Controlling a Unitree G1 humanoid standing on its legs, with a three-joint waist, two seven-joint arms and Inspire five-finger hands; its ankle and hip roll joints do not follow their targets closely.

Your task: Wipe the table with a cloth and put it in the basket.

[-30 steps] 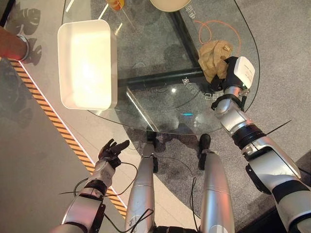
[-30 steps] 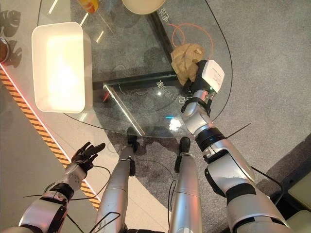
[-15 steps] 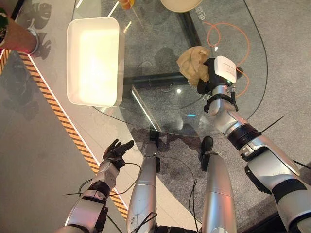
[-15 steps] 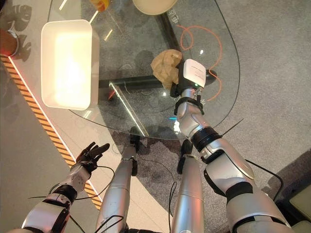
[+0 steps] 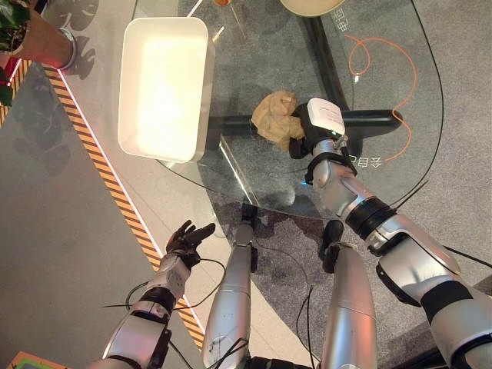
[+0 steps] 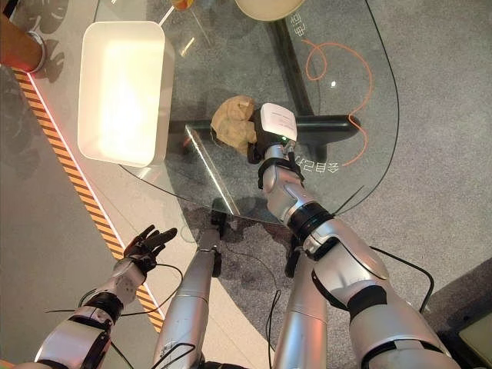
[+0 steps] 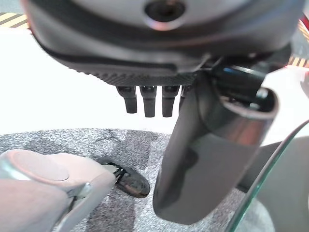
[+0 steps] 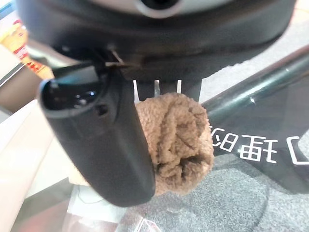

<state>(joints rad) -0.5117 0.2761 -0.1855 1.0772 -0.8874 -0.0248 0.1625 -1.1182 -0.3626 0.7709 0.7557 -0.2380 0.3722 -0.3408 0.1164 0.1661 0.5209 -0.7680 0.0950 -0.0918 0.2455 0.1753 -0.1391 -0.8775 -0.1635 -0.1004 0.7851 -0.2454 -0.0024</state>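
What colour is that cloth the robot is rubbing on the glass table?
Tan brown; the cloth shows best in the right wrist view.

You're looking at a showroom or lobby-like room: a glass table (image 5: 254, 165) on grey carpet (image 5: 461, 115), pale polished floor (image 5: 54, 231) left, striped hazard tape (image 5: 115, 196), a potted plant (image 5: 31, 42) far left.

White printed characters on glass table (image 5: 400, 69) near right arm; not legible.

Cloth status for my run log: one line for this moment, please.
right hand: shut on cloth | cloth: on glass table | basket: empty | left hand: open, idle
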